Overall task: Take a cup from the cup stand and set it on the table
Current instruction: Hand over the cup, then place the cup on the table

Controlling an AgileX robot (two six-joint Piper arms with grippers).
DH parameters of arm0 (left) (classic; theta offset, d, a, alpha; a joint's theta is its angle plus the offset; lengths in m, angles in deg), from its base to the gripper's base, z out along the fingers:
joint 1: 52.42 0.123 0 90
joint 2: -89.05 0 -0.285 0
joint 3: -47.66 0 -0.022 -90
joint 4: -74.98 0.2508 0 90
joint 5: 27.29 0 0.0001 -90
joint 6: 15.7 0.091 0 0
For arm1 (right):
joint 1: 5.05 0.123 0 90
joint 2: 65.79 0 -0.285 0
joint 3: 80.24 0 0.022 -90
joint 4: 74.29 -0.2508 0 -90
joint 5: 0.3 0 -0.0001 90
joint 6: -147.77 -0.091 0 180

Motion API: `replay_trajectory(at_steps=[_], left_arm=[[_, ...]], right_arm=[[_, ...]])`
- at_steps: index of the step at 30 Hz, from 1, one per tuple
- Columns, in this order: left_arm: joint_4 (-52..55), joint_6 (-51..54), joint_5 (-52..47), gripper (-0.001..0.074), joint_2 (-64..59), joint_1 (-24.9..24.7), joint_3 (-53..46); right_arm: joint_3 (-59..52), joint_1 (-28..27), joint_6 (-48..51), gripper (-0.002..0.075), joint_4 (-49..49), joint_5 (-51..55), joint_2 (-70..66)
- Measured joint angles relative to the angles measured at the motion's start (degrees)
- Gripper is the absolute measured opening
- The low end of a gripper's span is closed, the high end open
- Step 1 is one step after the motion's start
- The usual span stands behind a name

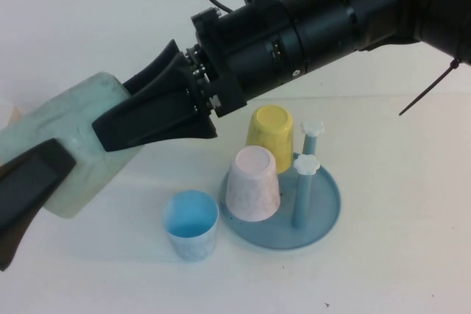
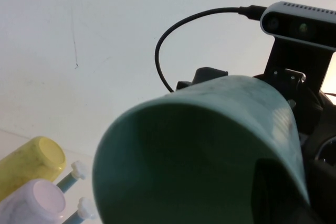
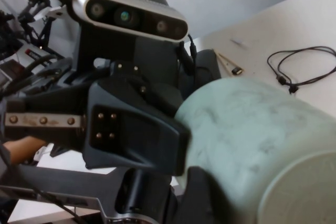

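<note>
The cup [image 1: 70, 145] [image 2: 210, 145] [image 3: 252, 135] was off the cup stand [image 1: 327, 211] and held in the air on its side at the left of the scene, above the table [image 1: 397, 270] and not touching it. The right gripper [image 1: 112, 112] reached in from the far right on its black arm. Its jaws were spread wide across one end of the cup, one finger over the top and one lower down, both lying against the pale green wall. The left gripper [image 1: 29, 182] came in from the near left and lay against the cup's other end (only one black part of it showed, so I could not tell whether it was clamped or loose). In the left wrist view the cup's open mouth faced the camera.

On the stand, a pink cup [image 1: 252, 184] sat upside down at the near left of the tray and a yellow cup [image 1: 269, 137] upside down just behind it. Two blue pegs with white flower caps stood bare, one [image 1: 305, 189] just right of the pink cup and one [image 1: 312, 137] just right of the yellow cup. A light blue cup [image 1: 190, 224] stood upright on the table just left of the tray.
</note>
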Motion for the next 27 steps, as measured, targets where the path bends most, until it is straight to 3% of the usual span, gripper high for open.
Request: replay_trajectory(at_steps=[6,12,17,21,27], left_arm=[[0.7,0.9,0.2,0.0081,0.0,0.0,0.0],[0.8,2.9,0.0,0.0022,0.0,0.0,0.0],[1.3,3.3,2.4,0.0008,-0.1,0.0,0.0],[7.4,-1.3,2.3,0.0008,-1.2,0.0,2.5],[33.9,-15.3,-5.4,0.0008,-8.8,0.0,12.2]], right_arm=[[0.0,-0.3,3.4,0.0575,-1.2,0.9,-1.1],[0.0,-1.3,4.1,0.0644,-1.2,0.7,-1.3],[0.0,-5.7,1.5,0.0615,0.2,0.8,-1.1],[0.0,-8.7,-0.8,0.0482,6.9,0.8,0.5],[0.0,-10.2,-5.8,0.009,26.4,1.2,6.3]])
